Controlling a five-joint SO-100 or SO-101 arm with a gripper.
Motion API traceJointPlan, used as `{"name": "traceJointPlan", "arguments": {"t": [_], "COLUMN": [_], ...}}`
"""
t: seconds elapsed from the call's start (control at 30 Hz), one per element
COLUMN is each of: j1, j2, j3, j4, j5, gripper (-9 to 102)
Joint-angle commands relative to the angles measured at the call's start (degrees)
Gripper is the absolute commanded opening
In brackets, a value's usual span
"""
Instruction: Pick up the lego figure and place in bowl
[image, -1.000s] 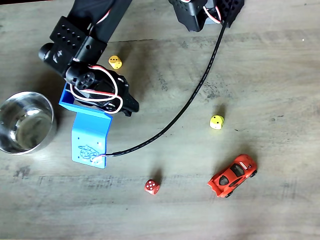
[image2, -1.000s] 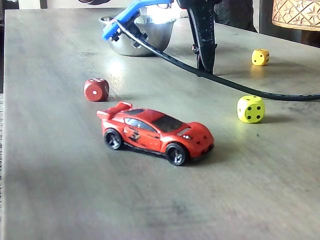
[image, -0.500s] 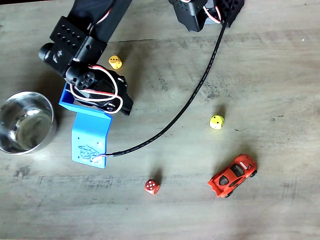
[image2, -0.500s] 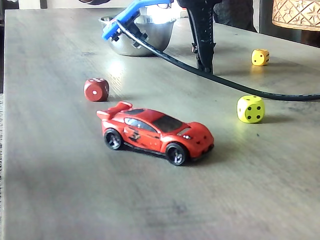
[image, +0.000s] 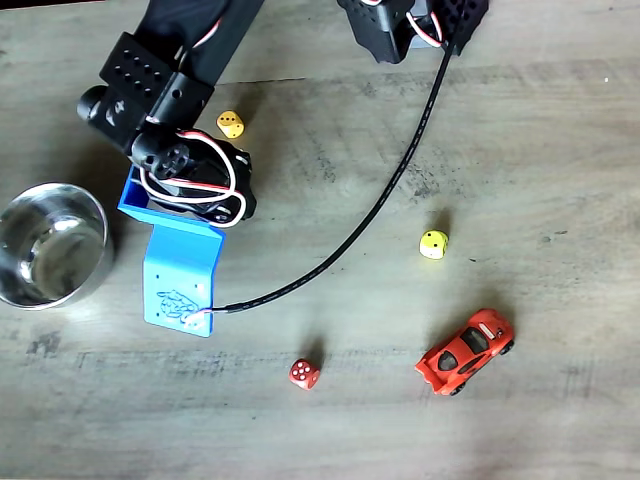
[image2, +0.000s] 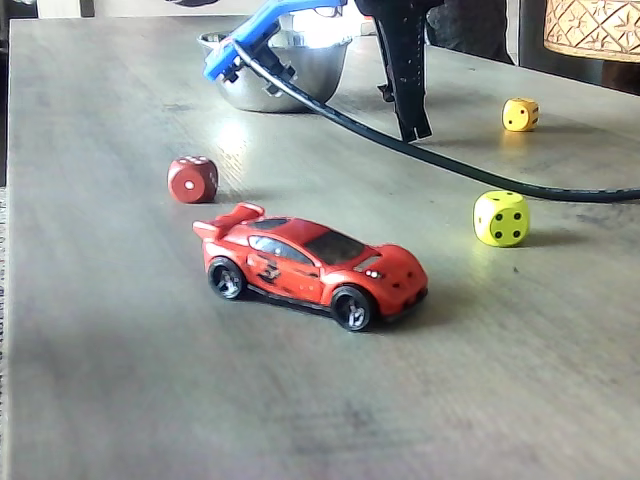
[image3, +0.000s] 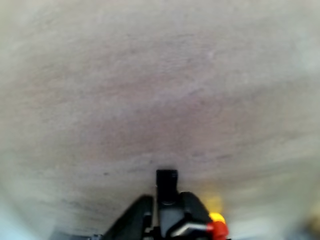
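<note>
The black hand (image3: 166, 200) is clamped on the tiny black lego figure (image3: 167, 187). The round shiny bowl (image: 50, 245) sits at nine o'clock on the streaky wooden tabletop (image: 520, 140).

**What lies on the tabletop**

We see a grey wooden tabletop (image: 560, 130). On it stand the steel bowl (image: 50, 245), a red toy car (image: 465, 352), a red dice (image: 304, 373), and two yellow dice (image: 433, 244) (image: 230, 124).
</note>
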Motion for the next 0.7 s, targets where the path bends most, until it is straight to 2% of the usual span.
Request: {"name": "traceJointPlan", "arguments": {"t": [0.0,0.3,0.67], "j1": [-0.26,0.70,6.50], "j2": [5.54,14.41,9.23], "j3": [-1.05,-3.60,-17.40], "j4": [-0.53,-0.62,-0.62], "j5": [0.09,0.18,0.18], "gripper": [1,1,1]}}
